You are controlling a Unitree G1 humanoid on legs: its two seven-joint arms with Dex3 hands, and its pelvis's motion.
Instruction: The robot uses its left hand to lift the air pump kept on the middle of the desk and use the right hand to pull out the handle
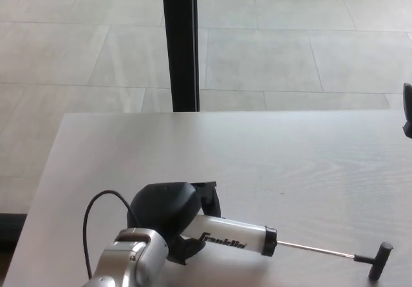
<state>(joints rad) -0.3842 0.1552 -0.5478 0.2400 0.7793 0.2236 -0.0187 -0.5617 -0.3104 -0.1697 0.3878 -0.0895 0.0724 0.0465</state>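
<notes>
Left hand clasps the air pump barrel low over the desk | rod already drawn out, T-handle at right | right hand barely in frame, fingers unreadable | you likely need only set the pump down and let go.

Perhaps an office or lab: pale wood-grain desk, tiled floor, black post.

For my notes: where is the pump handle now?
In the head view, the black handle sits bottom right above the desk, on its extended rod.
</notes>
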